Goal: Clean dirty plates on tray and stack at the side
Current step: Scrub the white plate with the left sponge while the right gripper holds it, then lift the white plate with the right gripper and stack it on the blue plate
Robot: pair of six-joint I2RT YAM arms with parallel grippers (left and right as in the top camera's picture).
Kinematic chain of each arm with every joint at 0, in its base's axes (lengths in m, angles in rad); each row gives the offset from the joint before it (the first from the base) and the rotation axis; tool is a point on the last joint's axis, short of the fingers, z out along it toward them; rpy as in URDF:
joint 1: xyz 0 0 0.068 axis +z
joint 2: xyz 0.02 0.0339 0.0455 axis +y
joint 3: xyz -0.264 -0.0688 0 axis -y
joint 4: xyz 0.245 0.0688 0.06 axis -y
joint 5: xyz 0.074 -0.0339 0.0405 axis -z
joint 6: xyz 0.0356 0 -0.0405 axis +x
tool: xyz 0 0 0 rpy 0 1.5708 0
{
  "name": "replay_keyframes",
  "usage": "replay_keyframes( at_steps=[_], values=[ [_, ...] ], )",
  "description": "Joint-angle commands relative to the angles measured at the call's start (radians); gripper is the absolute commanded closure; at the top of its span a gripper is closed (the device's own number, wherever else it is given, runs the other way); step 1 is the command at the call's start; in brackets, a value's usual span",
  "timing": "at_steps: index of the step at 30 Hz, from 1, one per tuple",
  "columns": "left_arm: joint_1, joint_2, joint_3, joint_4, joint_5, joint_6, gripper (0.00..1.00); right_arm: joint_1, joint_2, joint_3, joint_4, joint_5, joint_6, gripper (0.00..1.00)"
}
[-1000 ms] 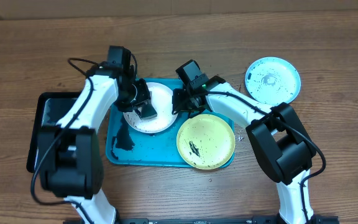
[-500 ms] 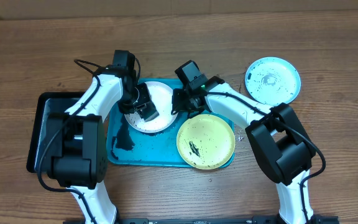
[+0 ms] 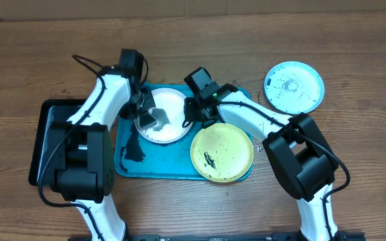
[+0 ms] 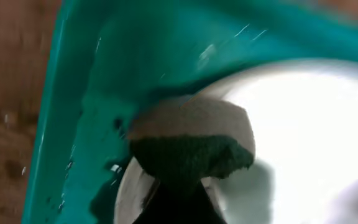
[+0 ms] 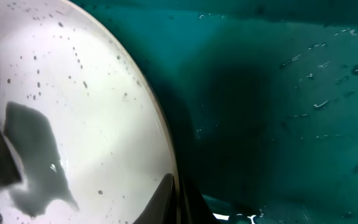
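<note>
The white plate (image 3: pixel 169 112) lies at the back of the teal tray (image 3: pixel 179 169). My left gripper (image 3: pixel 149 120) is shut on a sponge (image 4: pixel 191 146), beige on top and dark green below, pressed on the left part of the white plate (image 4: pixel 309 124). My right gripper (image 3: pixel 191 115) is shut on that plate's right rim (image 5: pixel 166 155), one finger above and one below. A yellow-green plate (image 3: pixel 221 152) with black smudges sits on the tray's right front. A pale-teal plate (image 3: pixel 293 86) with smudges rests on the table at the right, off the tray.
A black tray (image 3: pixel 51 127) stands left of the teal one. A dark patch (image 3: pixel 134 150) lies on the teal tray's left front. Water drops cover the tray floor (image 5: pixel 278 93). Both arms cross over the tray's back half.
The left gripper has slid the sponge a little leftward across the white plate. The right gripper keeps its pinch on the rim.
</note>
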Motion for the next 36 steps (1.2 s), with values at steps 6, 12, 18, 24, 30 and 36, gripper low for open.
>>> replay_keyframes(
  at_steps=[6, 12, 18, 24, 30, 36],
  values=[
    [-0.029, 0.024, 0.064, 0.037, 0.355, 0.038, 0.96, 0.044, 0.010, 0.013, -0.018, 0.133, -0.021, 0.96],
    [-0.072, 0.084, 0.063, 0.033, 0.355, 0.027, 0.95, 0.044, 0.009, 0.022, -0.025, 0.154, -0.021, 0.96],
    [-0.067, 0.153, 0.063, 0.003, 0.247, 0.027, 0.96, 0.044, 0.009, 0.022, -0.040, 0.156, -0.021, 0.96],
    [-0.045, 0.170, 0.066, -0.105, -0.122, -0.034, 0.96, 0.044, 0.009, 0.022, -0.043, 0.168, -0.021, 0.96],
    [-0.020, 0.137, 0.096, -0.195, -0.391, -0.118, 0.96, 0.044, 0.009, 0.022, -0.066, 0.247, -0.021, 0.96],
    [-0.020, 0.122, 0.180, -0.255, -0.491, -0.146, 0.96, 0.044, 0.009, 0.024, -0.068, 0.261, -0.022, 0.96]
  ],
)
